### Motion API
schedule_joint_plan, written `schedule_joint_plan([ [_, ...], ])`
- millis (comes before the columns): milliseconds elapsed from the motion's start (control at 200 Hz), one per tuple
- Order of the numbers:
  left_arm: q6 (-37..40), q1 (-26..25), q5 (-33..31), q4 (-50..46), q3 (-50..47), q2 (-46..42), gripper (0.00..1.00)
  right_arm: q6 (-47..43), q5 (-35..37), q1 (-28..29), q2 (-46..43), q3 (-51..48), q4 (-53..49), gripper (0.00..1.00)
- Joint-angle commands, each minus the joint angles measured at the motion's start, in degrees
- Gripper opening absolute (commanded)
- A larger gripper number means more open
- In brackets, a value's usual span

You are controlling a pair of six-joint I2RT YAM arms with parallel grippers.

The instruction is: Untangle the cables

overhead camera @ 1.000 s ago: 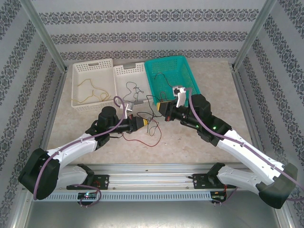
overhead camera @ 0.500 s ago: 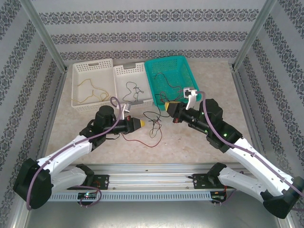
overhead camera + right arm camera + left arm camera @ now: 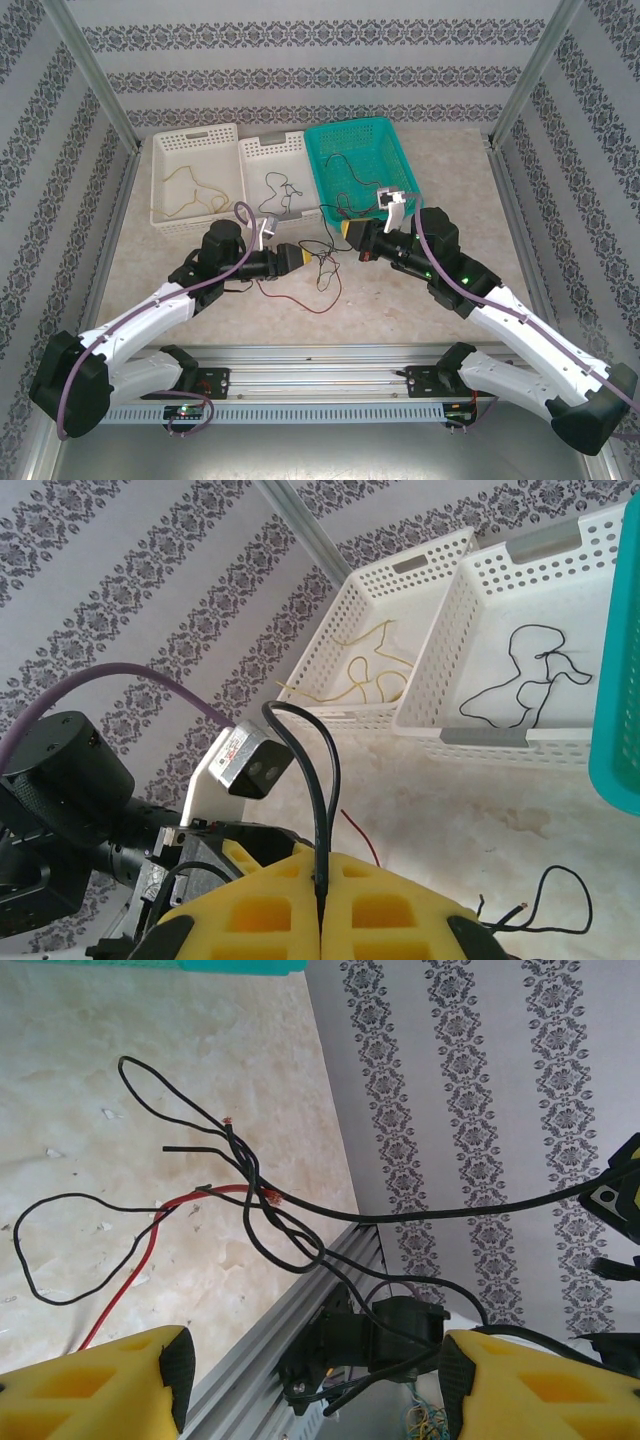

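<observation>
A knot of thin black cables (image 3: 322,262) hangs between my two grippers over the table, seen close in the left wrist view as crossing black cables (image 3: 250,1175). A red cable (image 3: 150,1245) runs through it and trails onto the table (image 3: 290,297). My left gripper (image 3: 303,256) is open, yellow fingers (image 3: 100,1385) wide apart, and one black strand passes by its right finger. My right gripper (image 3: 347,230) is shut on a black cable loop (image 3: 312,750), pinched at the seam of its jaws (image 3: 320,880).
Three baskets line the back: a white basket (image 3: 165,215) with a yellow cable (image 3: 372,670), a white basket (image 3: 250,150) with a black cable (image 3: 525,675), and a teal basket (image 3: 400,160). An aluminium rail (image 3: 320,355) runs along the near edge.
My left gripper has gone from shut to open, letting go of the cable. The right gripper, still shut on the black cable, shifted slightly right.
</observation>
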Motion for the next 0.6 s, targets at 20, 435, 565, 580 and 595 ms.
schedule_joint_plan([
  [20, 1.3, 0.1, -0.5, -0.9, 1.7, -0.5, 0.66, 0.7, -1.8, 0.3, 0.3, -0.1, 3.4, 0.00],
  [435, 0.3, -0.4, -1.2, -2.2, 4.5, 3.1, 0.59, 0.6, -1.9, 2.1, 1.9, 0.0, 5.1, 0.00],
  [565, 0.5, -0.7, -0.3, -1.8, 3.8, 3.3, 0.55, 0.6, -1.6, 2.2, 2.4, 0.2, 5.5, 0.00],
  [580, 0.5, -0.7, -0.2, -1.7, 3.7, 3.3, 0.55, 0.7, -1.6, 2.2, 2.4, 0.2, 5.6, 0.00],
  [595, 0.5, -0.8, -0.1, -1.7, 3.6, 3.3, 0.55, 0.7, -1.6, 2.2, 2.4, 0.3, 5.6, 0.00],
])
